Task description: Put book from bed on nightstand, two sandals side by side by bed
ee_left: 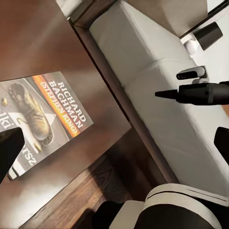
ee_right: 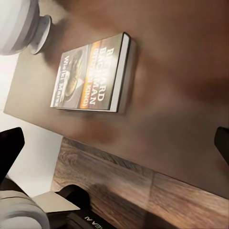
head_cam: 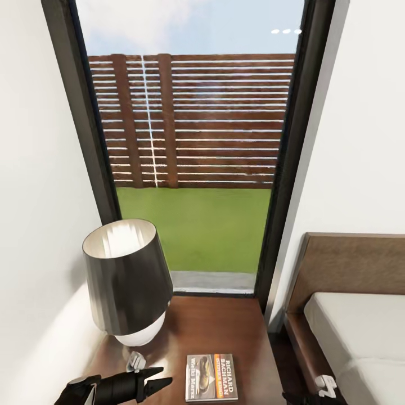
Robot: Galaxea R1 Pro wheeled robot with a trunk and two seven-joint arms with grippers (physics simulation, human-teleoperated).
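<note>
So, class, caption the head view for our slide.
Book lying flat on the nightstand beside a dark-shaded lamp, window behind, bed alongside.

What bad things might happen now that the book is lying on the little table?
The book lies flat on the nightstand, near its front edge, so a bump could perhaps slide it off onto the floor. The left gripper sits close to both the book and the lamp; pulling back carelessly might knock the lamp over. The sandals aren't in sight, so that part may still be undone.
</note>
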